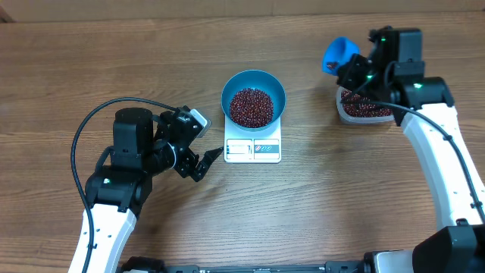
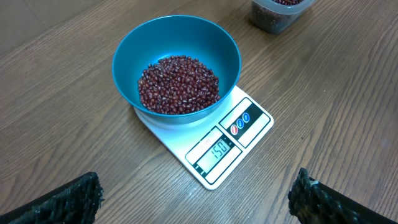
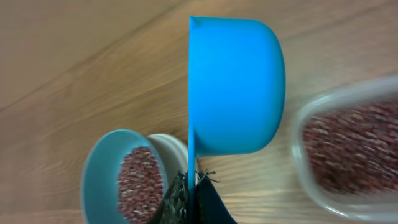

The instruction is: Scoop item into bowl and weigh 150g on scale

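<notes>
Beans point(image 2: 179, 84): a loose maroon heap of tiny, hard, glossy grains lay in the bottom of the bowl. A second lot sat in the clear tub point(image 3: 348, 155).
Bowl point(image 2: 130, 50): round, deep, smooth teal plastic. It stood upright on the scale's platform, covering most of it.
Scale point(image 2: 249, 124): flat, white and square, with a pale display point(image 2: 217, 151) along the front edge that appeared to read 150, so the weighing looked complete.
Left gripper point(image 2: 196, 202): released, with its 2 dark, ridged fingers spread wide and nothing between them. It was near the scale's front corner and apart from it.
Right gripper point(image 3: 189, 193): clenched on the thin handle of the blue scoop point(image 3: 236, 87), held above the table point(image 2: 62, 124) between bowl and tub.
Scoop: rigid, smooth plastic with a rounded cup, turned on its side. A few beans were inside.
Handling, beans: individually light, and they probably roll and scatter easily. They cannot be pinched, so they need the scoop, kept level and tipped slowly.
Handling, bowl: probably light and slick-walled, and likely to slide on the platform if bumped. The rim is the only place to take hold.
Handling, scale: stiff and low. Any touch would likely disturb the reading.
Table: matte wood grain, flat.
</notes>
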{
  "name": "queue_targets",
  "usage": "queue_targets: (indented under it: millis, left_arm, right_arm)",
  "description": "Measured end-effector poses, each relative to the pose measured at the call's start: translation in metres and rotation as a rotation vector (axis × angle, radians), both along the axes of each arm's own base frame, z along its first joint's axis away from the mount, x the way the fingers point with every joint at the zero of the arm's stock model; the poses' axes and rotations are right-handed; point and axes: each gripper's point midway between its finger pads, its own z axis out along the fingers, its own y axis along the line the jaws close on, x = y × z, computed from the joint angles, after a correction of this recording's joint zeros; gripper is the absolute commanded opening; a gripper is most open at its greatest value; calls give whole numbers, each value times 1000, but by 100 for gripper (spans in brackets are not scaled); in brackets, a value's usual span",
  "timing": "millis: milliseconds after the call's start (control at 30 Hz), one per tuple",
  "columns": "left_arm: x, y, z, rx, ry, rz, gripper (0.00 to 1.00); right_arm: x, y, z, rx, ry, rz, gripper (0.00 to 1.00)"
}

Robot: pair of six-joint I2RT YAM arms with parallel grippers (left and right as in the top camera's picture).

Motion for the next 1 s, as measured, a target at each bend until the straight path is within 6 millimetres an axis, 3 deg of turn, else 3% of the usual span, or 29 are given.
queue_targets:
  millis: [233, 567, 767, 1000]
  left_arm:
    - [0, 0, 0, 0, 0, 0, 100]
    - [0, 0, 0, 0, 0, 0, 100]
    - [0, 0, 0, 0, 0, 0, 100]
    - [0, 0, 0, 0, 0, 0, 100]
  right_arm:
    - [-13, -34, -13, -33, 73, -41, 4]
    - [-24, -51, -21, -133, 95, 56, 4]
    - [-25, -62, -24, -299, 70, 170, 4]
    - [-30, -96, -29, -565, 112, 212, 4]
